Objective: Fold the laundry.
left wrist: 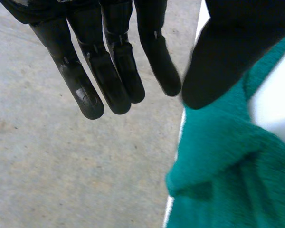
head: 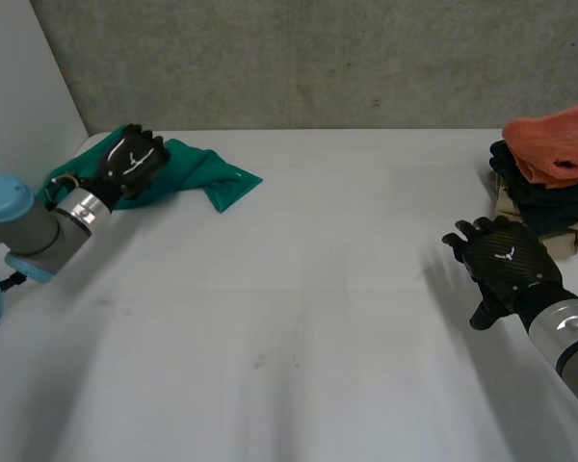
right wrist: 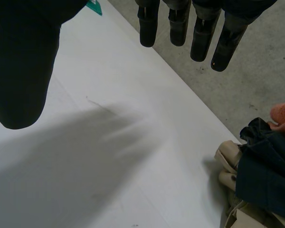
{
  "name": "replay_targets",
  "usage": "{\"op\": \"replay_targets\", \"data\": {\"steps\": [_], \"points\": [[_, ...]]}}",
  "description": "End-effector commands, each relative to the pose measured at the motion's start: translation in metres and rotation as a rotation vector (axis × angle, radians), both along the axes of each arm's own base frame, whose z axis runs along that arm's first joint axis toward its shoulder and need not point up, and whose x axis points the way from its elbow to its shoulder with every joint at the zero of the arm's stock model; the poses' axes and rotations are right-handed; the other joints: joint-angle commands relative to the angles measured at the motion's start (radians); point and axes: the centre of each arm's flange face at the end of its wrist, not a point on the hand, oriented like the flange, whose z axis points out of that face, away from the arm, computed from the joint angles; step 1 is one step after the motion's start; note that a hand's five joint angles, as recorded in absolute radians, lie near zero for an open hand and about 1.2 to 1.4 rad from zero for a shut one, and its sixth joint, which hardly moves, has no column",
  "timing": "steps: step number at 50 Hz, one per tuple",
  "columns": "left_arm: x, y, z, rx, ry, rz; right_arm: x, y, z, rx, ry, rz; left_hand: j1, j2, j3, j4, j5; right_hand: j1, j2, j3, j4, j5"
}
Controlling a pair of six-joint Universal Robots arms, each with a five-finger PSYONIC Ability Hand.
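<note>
Green cloth [head: 207,173] bunched up by the left hand [head: 130,162]
It's crumpled on the tabletop [head: 289,308], partly under that hand, fingers curled. The right hand [head: 506,258] is relaxed, near the folded stack [head: 549,183].

The middle and lower part of the white surface [head: 289,327] lay bare, so either robot hand of mine had wide room to pass there. At the upper left, the crumpled green cloth [head: 207,173] took up the corner, with my left robot hand [head: 130,159] hovering over it. At the right edge, the stack of folded clothes [head: 549,178] blocked the way, just beyond my right robot hand [head: 506,260]. The grey floor lay beyond the far side.
</note>
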Motion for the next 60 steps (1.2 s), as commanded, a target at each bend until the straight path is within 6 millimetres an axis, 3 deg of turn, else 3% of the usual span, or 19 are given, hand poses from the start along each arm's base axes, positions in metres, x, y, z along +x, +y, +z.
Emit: {"op": "replay_targets", "data": {"steps": [1, 2, 4, 25, 42, 53, 57, 60], "points": [[0.015, -0.012, -0.033, 0.035, 0.008, 0.054, 0.000, 0.000, -0.001, 0.003, 0.000, -0.001, -0.442, -0.467, -0.467, -0.467, -0.470, -0.031, -0.046, -0.040, -0.062, -0.064], [0.017, -0.014, -0.035, 0.033, 0.008, 0.060, 0.000, 0.000, -0.001, 0.003, 0.000, -0.001, -0.673, -0.697, -0.697, -0.698, -0.700, -0.031, -0.046, -0.040, -0.062, -0.064], [0.017, -0.015, -0.038, 0.032, 0.009, 0.062, -0.002, -0.001, 0.000, 0.000, 0.000, -0.006, -0.798, -0.823, -0.822, -0.823, -0.825, -0.031, -0.046, -0.040, -0.062, -0.064], [0.016, -0.028, -0.051, -0.064, -0.039, 0.024, -0.002, -0.002, -0.002, 0.006, 0.000, -0.009, -0.288, -0.312, -0.312, -0.313, -0.315, -0.031, -0.046, -0.040, -0.062, -0.064], [0.012, -0.024, -0.055, -0.074, -0.064, -0.046, -0.002, -0.002, -0.002, 0.006, 0.000, -0.009, -0.261, -0.286, -0.286, -0.286, -0.289, -0.031, -0.046, -0.040, -0.062, -0.064], [0.012, -0.025, -0.056, -0.080, -0.066, -0.052, -0.002, -0.002, -0.003, 0.009, 0.002, -0.009, 0.132, 0.107, 0.107, 0.107, 0.104, -0.031, -0.046, -0.040, -0.062, -0.064], [0.013, -0.025, -0.056, -0.078, -0.066, -0.050, -0.002, -0.002, -0.003, 0.009, 0.002, -0.007, 0.399, 0.374, 0.374, 0.374, 0.371, -0.031, -0.046, -0.040, -0.062, -0.064], [0.013, -0.025, -0.057, -0.077, -0.066, -0.052, -0.002, -0.002, -0.003, 0.009, 0.002, -0.009, 0.405, 0.380, 0.380, 0.380, 0.377, -0.031, -0.046, -0.040, -0.062, -0.064]]}}
